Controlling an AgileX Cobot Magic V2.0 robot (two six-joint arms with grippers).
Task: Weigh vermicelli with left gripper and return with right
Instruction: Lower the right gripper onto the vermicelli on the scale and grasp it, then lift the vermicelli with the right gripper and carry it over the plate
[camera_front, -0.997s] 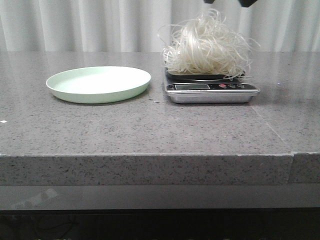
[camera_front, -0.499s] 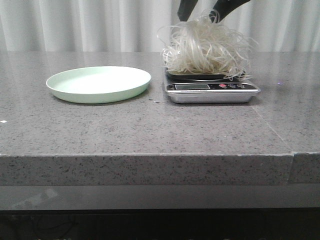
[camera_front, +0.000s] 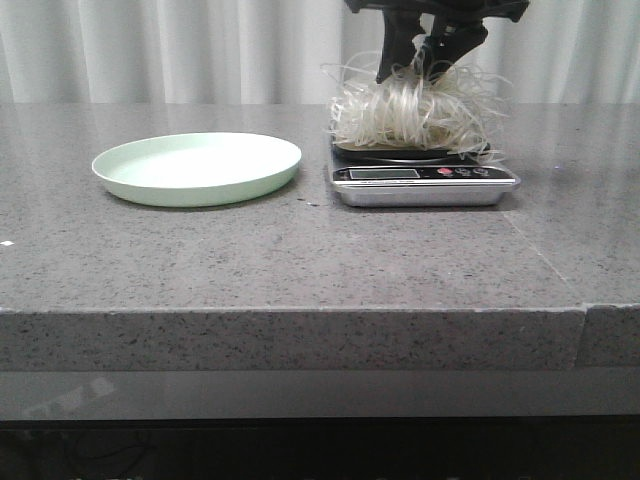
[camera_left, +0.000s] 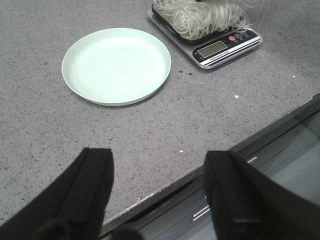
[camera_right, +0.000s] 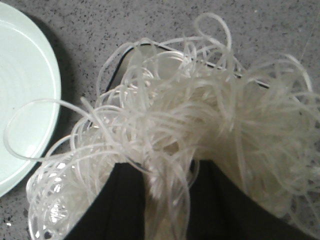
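Observation:
The vermicelli (camera_front: 415, 110) is a fluffy nest of white looping strands on the pan of a digital kitchen scale (camera_front: 425, 180). My right gripper (camera_front: 415, 62) has come down from above and its black fingers (camera_right: 122, 200) are sunk into the top of the nest. They stand partly apart with a bundle of strands (camera_right: 167, 185) between them, and the nest still rests on the scale. The pale green plate (camera_front: 197, 167) is empty, to the left of the scale. My left gripper (camera_left: 159, 195) is open and empty, held over the table's front edge.
The grey stone table (camera_front: 300, 260) has a front edge close to the left gripper (camera_left: 200, 165). White curtains (camera_front: 150, 50) hang behind. The plate's rim shows in the right wrist view (camera_right: 30, 100), close beside the scale.
My right gripper has dropped from above the frame down into the vermicelli, pressing the nest lower, and its fingers have drawn closer together. Plate and scale have not moved.

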